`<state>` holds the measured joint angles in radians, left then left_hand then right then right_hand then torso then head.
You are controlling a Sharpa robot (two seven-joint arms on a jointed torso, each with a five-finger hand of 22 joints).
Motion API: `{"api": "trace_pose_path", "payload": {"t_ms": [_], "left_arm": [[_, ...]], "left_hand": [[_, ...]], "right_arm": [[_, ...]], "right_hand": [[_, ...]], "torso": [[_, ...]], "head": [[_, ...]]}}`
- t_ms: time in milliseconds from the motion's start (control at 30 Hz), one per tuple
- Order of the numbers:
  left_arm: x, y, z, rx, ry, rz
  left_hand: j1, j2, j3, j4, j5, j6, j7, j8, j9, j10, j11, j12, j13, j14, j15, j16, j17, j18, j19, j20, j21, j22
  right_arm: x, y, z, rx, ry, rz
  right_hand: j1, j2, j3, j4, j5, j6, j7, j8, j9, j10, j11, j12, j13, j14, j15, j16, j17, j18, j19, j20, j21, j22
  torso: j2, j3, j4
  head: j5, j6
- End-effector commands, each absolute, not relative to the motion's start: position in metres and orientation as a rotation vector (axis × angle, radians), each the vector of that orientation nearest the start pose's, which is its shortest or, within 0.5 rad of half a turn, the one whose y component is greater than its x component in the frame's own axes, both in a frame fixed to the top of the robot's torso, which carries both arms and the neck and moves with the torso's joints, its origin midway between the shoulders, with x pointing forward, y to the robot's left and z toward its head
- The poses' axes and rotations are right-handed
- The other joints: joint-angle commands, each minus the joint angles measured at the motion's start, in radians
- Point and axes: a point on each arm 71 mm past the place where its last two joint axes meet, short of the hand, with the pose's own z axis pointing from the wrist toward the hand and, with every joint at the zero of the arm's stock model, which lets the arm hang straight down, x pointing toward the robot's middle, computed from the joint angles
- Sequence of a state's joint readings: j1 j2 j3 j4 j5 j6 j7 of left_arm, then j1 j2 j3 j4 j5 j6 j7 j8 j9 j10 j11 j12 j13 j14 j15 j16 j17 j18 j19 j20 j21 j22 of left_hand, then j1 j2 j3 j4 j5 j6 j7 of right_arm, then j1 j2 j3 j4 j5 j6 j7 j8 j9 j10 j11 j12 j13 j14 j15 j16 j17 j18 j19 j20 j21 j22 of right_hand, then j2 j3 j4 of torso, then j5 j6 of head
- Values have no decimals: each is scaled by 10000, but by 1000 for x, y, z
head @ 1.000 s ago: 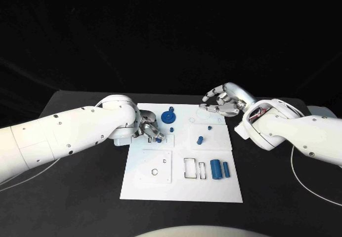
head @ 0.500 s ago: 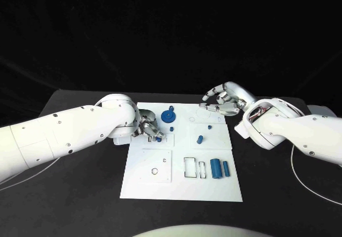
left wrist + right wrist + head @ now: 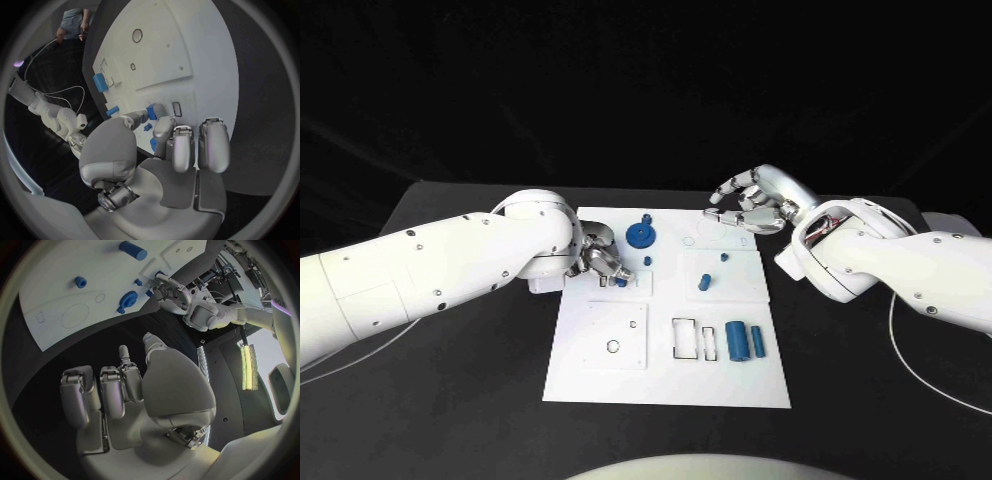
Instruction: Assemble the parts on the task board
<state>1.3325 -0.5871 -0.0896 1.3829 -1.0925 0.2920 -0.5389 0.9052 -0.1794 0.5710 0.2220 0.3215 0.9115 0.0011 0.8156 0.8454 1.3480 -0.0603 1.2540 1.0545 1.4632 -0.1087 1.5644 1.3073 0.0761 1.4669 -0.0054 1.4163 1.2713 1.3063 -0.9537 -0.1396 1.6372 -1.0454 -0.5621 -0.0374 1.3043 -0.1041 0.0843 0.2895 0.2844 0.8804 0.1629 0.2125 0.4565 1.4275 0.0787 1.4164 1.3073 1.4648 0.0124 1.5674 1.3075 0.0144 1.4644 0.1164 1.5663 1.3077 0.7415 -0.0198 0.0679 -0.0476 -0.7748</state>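
The white task board (image 3: 668,375) lies in the middle of the table. My left hand (image 3: 600,262) is low over its left far part and pinches a small blue part (image 3: 152,111) between thumb and a finger; the same part (image 3: 620,282) peeks out under the fingertips. A blue gear (image 3: 640,238) stands just beyond the hand. Two blue cylinders (image 3: 734,341) lie side by side at the board's right. A small blue piece (image 3: 705,282) sits mid-board. My right hand (image 3: 754,207) hovers over the far right corner, fingers curled in, with nothing in it.
Two tiny blue pegs (image 3: 648,260) (image 3: 723,259) stand on the board near the gear. Rectangular cut-outs (image 3: 687,340) and a round hole (image 3: 613,347) mark the board's near half. Black table (image 3: 459,400) surrounds the board. A white cable (image 3: 920,360) trails at the right.
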Motion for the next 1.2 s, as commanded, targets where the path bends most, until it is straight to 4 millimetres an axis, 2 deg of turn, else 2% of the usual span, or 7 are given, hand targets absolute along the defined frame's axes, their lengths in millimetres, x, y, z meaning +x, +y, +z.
{"api": "trace_pose_path", "payload": {"t_ms": [33, 333, 1033, 1200], "left_arm": [[503, 126, -195, 1338, 24083, -3897], [502, 127, -194, 1368, 24065, -3892], [505, 129, -191, 993, 23816, -4040], [505, 129, -191, 887, 23823, -4131]], "left_hand": [[151, -5, -86, -13, -23, -17, 66, -49, -9, 38, 9, 11, -14, 1074, -68, 61, 2630, -180, 91, -86, 46, 13], [151, -63, -283, 81, -60, -13, 81, -53, -15, 32, 19, 9, -15, 1071, -63, 57, 2619, -178, 87, -90, 39, 7], [91, -21, -776, 502, -73, 1, 90, -60, -32, 25, 28, 14, -9, 1075, -54, 63, 2635, -181, 91, -93, 40, 30], [93, -23, -797, 515, -74, 2, 89, -60, -32, 26, 28, 16, -6, 1075, -55, 64, 2635, -181, 90, -93, 39, 29]], "right_arm": [[472, -231, -153, 2374, 15348, 8070], [472, -231, -153, 2371, 15344, 8072], [472, -231, -153, 2374, 15342, 8068], [472, -231, -153, 2374, 15344, 8066]], "right_hand": [[-116, 23, -18, 24, -50, 31, -48, 46, 16, -56, -17, -63, 1165, 1040, -71, 7, 2552, -144, 1064, -62, 45, 2631], [-150, 26, -25, 23, -60, 30, -49, 52, 17, -49, -19, -56, 1171, 1040, -72, 8, 2553, -144, 1064, -63, 45, 2631], [-150, 26, -25, 23, -60, 30, -49, 52, 17, -49, -19, -56, 1171, 1040, -72, 8, 2553, -144, 1064, -63, 45, 2631], [-150, 26, -25, 23, -60, 30, -49, 52, 17, -49, -19, -56, 1171, 1040, -72, 8, 2553, -144, 1064, -63, 45, 2631]], "torso": [[1, -2, 6], [2, -2, 0], [8, -1, -3], [0, 4, 14]], "head": [[-1, -10], [3, -18], [-14, -10], [-28, -21]]}}
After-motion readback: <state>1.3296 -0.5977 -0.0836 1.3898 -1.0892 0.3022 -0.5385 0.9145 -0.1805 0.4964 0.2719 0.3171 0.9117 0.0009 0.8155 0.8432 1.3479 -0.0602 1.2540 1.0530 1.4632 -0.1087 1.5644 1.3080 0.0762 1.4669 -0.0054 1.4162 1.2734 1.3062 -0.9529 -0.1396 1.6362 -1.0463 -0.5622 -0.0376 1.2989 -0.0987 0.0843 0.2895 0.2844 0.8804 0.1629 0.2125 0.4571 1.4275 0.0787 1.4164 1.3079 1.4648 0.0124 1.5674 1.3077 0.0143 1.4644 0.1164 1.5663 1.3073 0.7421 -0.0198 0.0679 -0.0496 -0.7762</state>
